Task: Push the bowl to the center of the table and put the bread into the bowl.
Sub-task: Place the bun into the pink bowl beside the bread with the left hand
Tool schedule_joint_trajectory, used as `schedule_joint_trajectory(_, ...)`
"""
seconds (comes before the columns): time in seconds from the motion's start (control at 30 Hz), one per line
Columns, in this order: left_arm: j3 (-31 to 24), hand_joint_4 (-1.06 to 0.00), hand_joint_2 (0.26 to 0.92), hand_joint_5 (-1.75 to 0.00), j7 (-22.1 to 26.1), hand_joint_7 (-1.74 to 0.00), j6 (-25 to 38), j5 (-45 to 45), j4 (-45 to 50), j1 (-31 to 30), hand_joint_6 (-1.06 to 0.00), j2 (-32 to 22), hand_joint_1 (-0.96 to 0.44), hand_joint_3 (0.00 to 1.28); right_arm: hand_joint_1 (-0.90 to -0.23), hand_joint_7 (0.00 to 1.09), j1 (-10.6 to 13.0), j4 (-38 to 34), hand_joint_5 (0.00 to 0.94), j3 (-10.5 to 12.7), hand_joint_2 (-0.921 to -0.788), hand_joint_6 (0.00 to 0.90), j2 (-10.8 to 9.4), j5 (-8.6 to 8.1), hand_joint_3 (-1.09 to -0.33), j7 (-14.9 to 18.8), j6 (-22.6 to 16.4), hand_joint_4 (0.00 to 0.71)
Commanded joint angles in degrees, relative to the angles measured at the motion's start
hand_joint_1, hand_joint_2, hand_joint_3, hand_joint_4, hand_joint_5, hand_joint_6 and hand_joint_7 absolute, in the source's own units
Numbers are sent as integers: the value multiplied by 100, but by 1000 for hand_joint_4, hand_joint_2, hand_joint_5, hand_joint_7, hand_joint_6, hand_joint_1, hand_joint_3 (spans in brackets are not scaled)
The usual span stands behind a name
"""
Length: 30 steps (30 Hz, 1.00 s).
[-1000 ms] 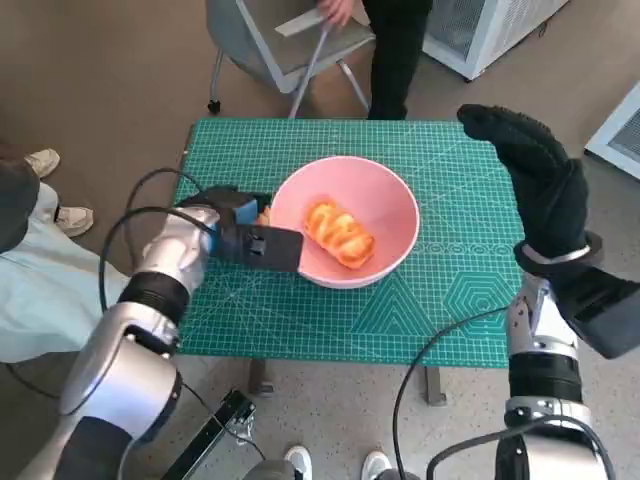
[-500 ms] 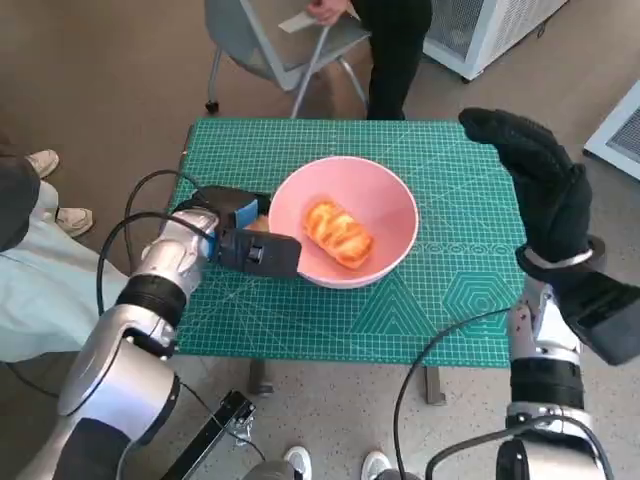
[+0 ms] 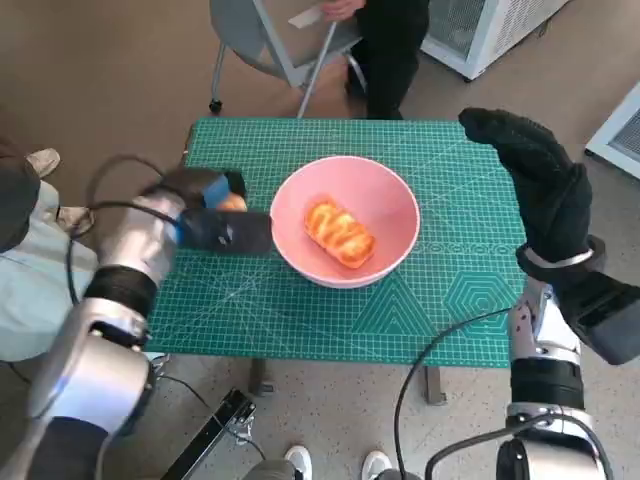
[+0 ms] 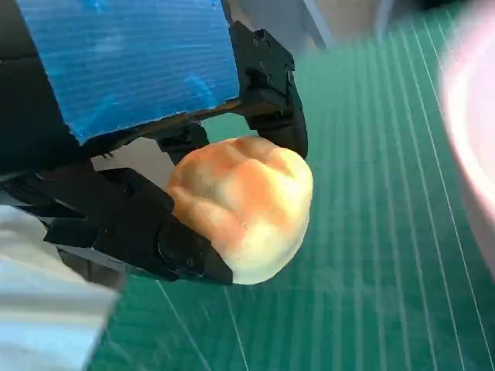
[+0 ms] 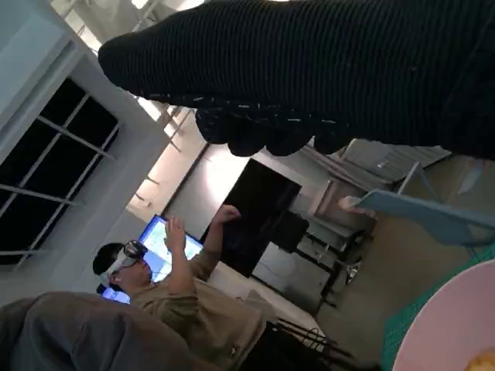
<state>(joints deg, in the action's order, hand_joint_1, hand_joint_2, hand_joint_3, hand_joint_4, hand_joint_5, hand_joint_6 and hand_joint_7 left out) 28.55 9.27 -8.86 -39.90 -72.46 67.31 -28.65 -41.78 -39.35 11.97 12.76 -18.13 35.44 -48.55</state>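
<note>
The left robot hand (image 3: 215,222) grips a bread roll (image 4: 244,205) (golden, held between black fingers (image 4: 147,232)) just above the green surface (image 3: 300,310), beside the pink bowl (image 3: 395,200). Another bread (image 3: 339,233) lies inside the bowl. The right robot hand (image 3: 535,180) hangs raised, fingers together, holding nothing.

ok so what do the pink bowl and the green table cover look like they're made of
Pink bowl: probably plastic or melamine, judging by its smooth, even colour and soft sheen; glazed ceramic can't be ruled out.
Green table cover: looks like a rubbery vinyl cutting mat, matte, printed with a fine white grid and angle lines.
</note>
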Motion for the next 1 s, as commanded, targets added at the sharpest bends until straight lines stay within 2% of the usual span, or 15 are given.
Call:
schedule_joint_trajectory(0.03,-245,-680,920,-1145,-300,-1174,-53,148,511,360,-652,-211,1,59,-691,574,5,-146,1,-34,-921,-1,-3,9,-717,21,19,254)
schedule_joint_trajectory(0.17,-431,-685,920,-1153,-456,-1157,-124,216,1164,303,-654,-306,1,56,-692,574,-18,-170,1,-47,-921,0,-6,-1,-717,37,43,254)
schedule_joint_trajectory(0.37,-720,-702,920,-1122,-524,-1167,-361,387,2747,-195,-655,-410,1,48,-692,579,-33,-173,1,-67,-921,2,-22,-22,-717,44,83,254)
schedule_joint_trajectory(0.57,-717,-724,920,-1096,-456,-1166,-737,424,3720,-545,-658,-244,2,38,-692,584,-20,-127,1,-102,-921,0,-44,-56,-717,64,105,254)
schedule_joint_trajectory(0.73,-573,-738,920,-1093,-339,-1163,-1194,458,3900,-663,-648,-28,2,36,-692,587,-20,-99,1,-129,-921,0,-30,-28,-718,39,109,255)
schedule_joint_trajectory(1.0,-231,-751,918,-1072,-417,-1164,-1792,201,3217,-565,-652,347,1,33,-692,591,6,-62,0,-140,-921,-1,-26,-12,-719,21,93,254)
